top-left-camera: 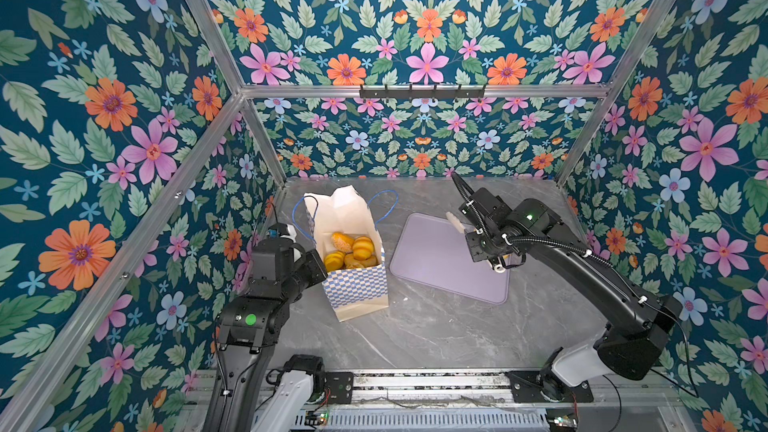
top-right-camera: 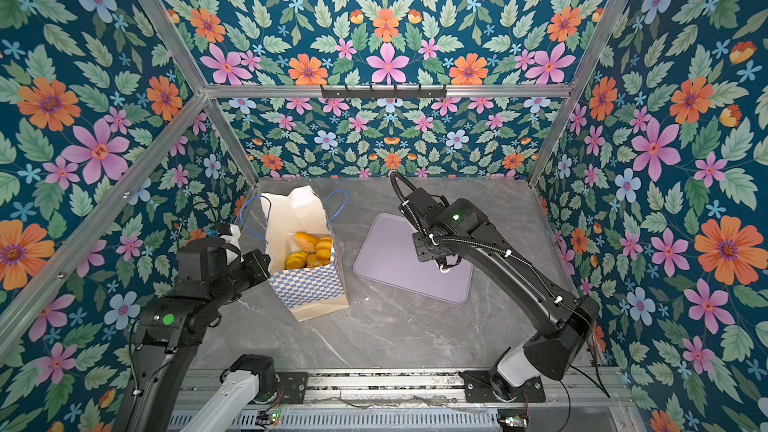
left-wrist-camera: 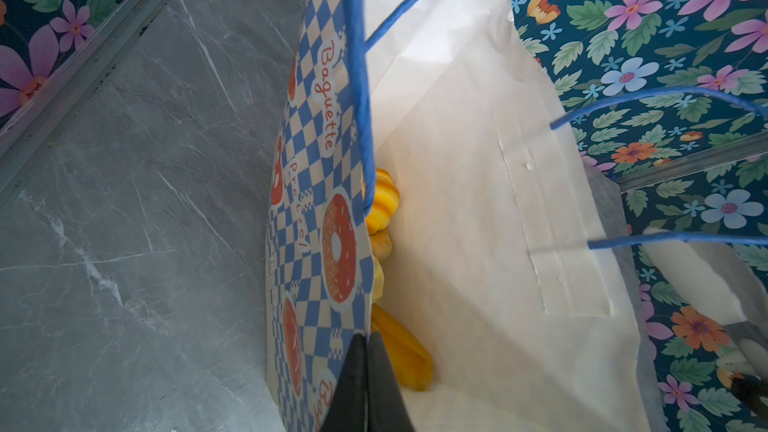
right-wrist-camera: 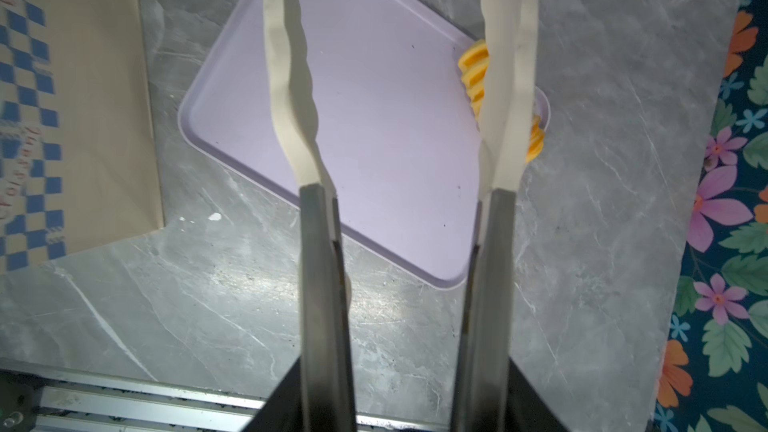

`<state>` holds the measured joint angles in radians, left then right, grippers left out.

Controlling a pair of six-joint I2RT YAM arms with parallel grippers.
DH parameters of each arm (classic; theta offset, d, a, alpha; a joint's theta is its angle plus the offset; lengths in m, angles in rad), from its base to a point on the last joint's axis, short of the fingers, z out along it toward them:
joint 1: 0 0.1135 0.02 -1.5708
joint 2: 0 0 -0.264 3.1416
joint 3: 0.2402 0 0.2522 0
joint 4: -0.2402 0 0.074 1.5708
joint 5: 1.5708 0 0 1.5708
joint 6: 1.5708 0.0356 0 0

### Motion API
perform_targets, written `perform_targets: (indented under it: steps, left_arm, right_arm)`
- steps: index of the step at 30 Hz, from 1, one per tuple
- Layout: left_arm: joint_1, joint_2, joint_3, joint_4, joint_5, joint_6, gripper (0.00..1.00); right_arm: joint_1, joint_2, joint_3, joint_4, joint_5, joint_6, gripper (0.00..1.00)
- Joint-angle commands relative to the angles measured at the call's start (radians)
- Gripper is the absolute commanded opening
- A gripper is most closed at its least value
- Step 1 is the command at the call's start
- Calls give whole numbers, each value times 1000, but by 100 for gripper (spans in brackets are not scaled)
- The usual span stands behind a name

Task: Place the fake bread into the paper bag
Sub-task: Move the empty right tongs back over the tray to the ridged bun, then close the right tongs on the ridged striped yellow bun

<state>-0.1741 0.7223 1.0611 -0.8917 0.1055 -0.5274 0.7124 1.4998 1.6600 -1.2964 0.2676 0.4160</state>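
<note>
The paper bag stands open on the left of the table, blue-and-white checks on its front. Several golden fake breads lie inside it. My left gripper is shut on the bag's checkered rim, holding the mouth open. One ridged orange-yellow bread lies at a corner of the lilac tray, partly behind a tong tip. My right gripper is part open, holding cream-tipped tongs. The tongs stand open above the tray with nothing between their tips.
The lilac tray lies right of the bag on the grey marble table. Blue cord handles loop outward at the bag's left and right sides. Flowered walls close in the left, back and right; a metal rail runs along the front.
</note>
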Motion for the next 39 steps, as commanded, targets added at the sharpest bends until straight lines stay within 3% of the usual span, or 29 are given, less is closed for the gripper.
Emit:
perform_targets:
  steps: [1, 18, 39]
  left_arm:
    - [-1, 3, -1, 11, 3, -2, 7]
    - [-1, 3, -11, 18, 10, 3, 7]
    - [1, 12, -18, 25, 17, 27, 7]
  right_arm:
    - [-46, -18, -57, 30, -31, 9, 52]
    - [-285, 56, -238, 123, -119, -52, 52]
    - [-341, 229, -161, 121, -53, -204, 55]
